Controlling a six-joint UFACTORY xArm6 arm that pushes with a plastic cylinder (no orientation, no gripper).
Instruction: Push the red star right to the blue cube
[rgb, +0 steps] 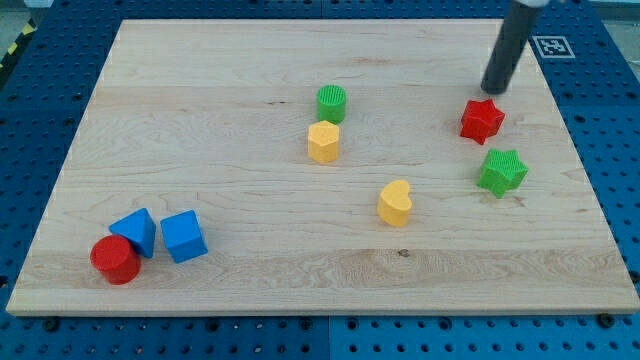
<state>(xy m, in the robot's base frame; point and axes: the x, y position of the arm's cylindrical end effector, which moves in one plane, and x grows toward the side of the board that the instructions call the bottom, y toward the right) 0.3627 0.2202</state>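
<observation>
The red star (482, 120) lies on the wooden board (200, 120) at the view's upper right. The blue cube (184, 237) sits far away at the view's lower left. My tip (492, 90) is just above the red star toward the view's top, close to its upper edge; I cannot tell whether it touches it. The dark rod rises from there to the view's top edge.
A green star (502, 171) lies just below the red star. A green cylinder (332, 103) and a yellow hexagon (324, 142) sit mid-board, with a yellow heart (396, 203) lower right of them. A blue triangular block (135, 231) and a red cylinder (115, 260) adjoin the blue cube.
</observation>
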